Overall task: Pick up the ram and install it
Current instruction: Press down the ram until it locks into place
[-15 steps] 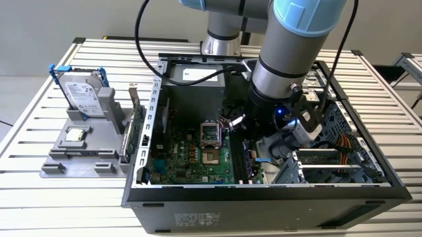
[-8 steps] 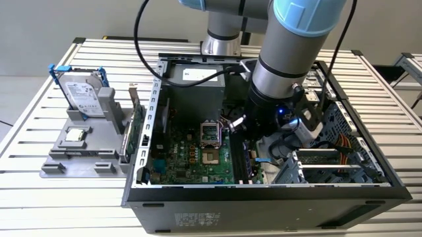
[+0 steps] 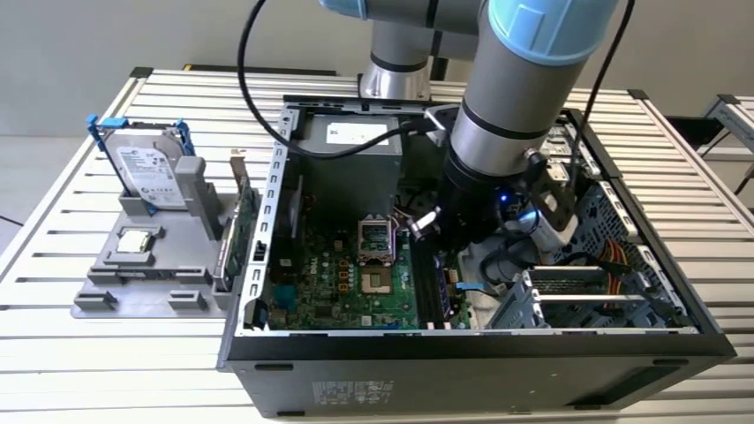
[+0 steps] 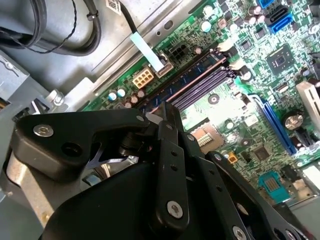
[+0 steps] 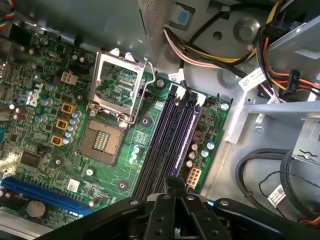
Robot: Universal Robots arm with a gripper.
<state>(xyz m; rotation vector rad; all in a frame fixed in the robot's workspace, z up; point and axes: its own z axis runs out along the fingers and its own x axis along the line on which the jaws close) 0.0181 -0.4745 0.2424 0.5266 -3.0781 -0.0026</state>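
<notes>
The ram (image 5: 186, 132) is a thin bluish strip standing in the outermost of the dark memory slots (image 5: 167, 135) on the green motherboard (image 5: 112, 165). In the second wrist view the ram (image 4: 187, 75) runs along the same slot. My gripper (image 5: 175, 184) is shut, its black fingertips together right over the near end of the ram; I cannot tell whether they touch it. The second wrist view shows my gripper (image 4: 167, 109) on the line of that slot. In the exterior view my gripper (image 3: 430, 234) reaches down inside the open computer case (image 3: 471, 340).
The empty processor socket (image 5: 117, 85) with its metal frame sits beside the slots. Cable bundles (image 5: 220, 52) and a drive cage (image 3: 589, 296) crowd the case. Outside, at the exterior view's left, a grey holder (image 3: 147, 274) carries a hard drive (image 3: 154, 172) and a green expansion card (image 3: 242, 230).
</notes>
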